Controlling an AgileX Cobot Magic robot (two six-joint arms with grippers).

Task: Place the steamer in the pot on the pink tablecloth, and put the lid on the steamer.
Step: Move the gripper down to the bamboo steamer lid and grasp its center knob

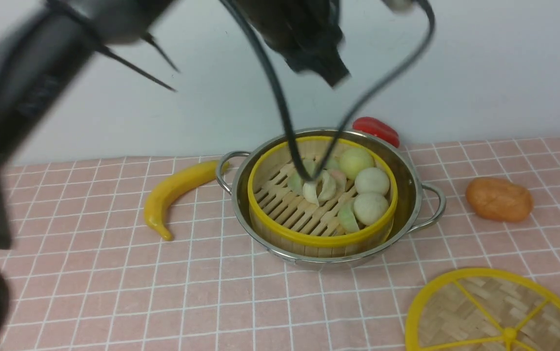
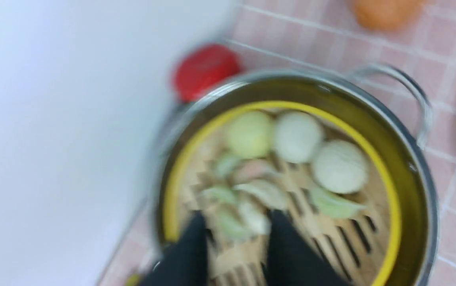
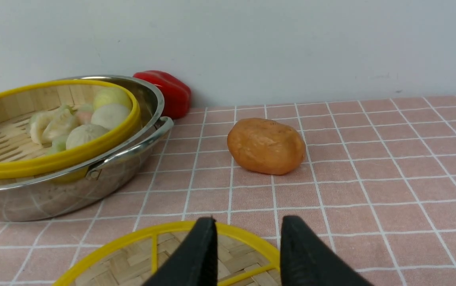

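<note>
The steamer (image 1: 322,240) sat inside the pot (image 1: 408,195) on the pink tablecloth (image 1: 114,273), its yellow rim level within the steel wall. On its slatted floor lay three round buns (image 1: 371,181) along one side and a cluster of pale dumplings (image 1: 326,187) near the middle. The left gripper (image 2: 238,216), blurred, hung above the basket with its fingers parted and nothing between them. The lid (image 1: 485,307) lay flat on the cloth, apart from the pot on the robot's right, uncovered weave and yellow spokes facing up. The right gripper (image 3: 248,220) hovered on the near side of the lid, fingers spread and empty. A banana (image 1: 177,192) lay beside the pot's left handle, a red pepper (image 1: 376,129) behind the pot, and an orange-brown lump (image 1: 498,199) to its right.
</note>
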